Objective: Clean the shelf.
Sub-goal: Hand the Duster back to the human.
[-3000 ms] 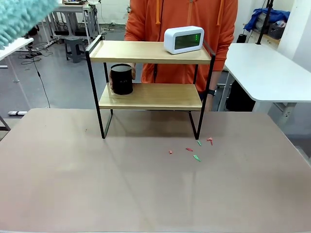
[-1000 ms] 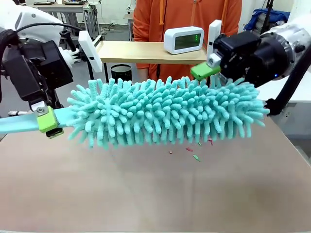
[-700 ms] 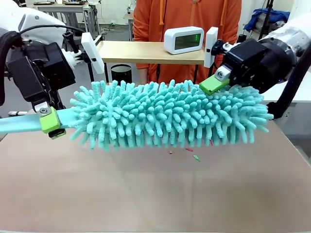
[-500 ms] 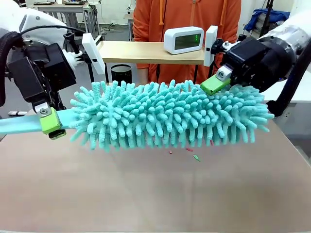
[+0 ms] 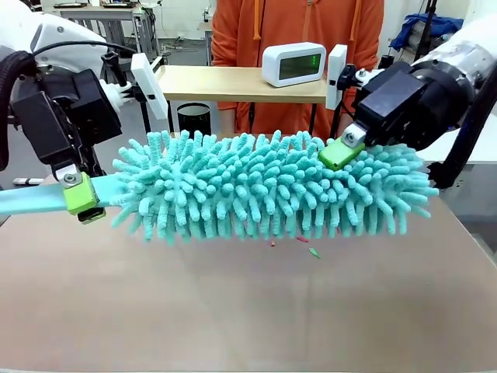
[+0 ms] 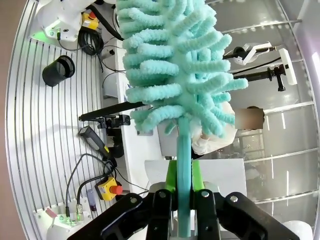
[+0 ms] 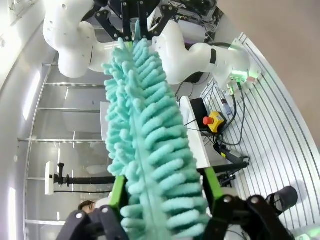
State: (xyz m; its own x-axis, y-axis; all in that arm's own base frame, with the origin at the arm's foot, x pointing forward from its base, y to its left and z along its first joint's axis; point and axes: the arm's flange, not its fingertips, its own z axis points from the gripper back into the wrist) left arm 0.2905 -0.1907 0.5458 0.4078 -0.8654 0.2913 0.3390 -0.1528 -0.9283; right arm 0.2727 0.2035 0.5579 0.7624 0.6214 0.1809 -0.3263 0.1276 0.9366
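A teal chenille duster (image 5: 272, 186) hangs level above the desk (image 5: 233, 311). The left gripper (image 5: 78, 194) is clenched on its flat handle at the left. The right gripper (image 5: 342, 151) straddles the fluffy right end, its green pads (image 7: 117, 192) against the tufts; a firm grasp cannot be told. The shelf (image 5: 233, 81) stands behind the duster at the desk's far side, with a white clock (image 5: 293, 64) on top.

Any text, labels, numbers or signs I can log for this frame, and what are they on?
No text can be read in these pictures.
Clock on the shelf: a green glowing display, digits too blurred to read.
Emergency-stop box in the right wrist view: red button on yellow, any lettering too small to read.
Duster, left gripper and right gripper: no print visible.
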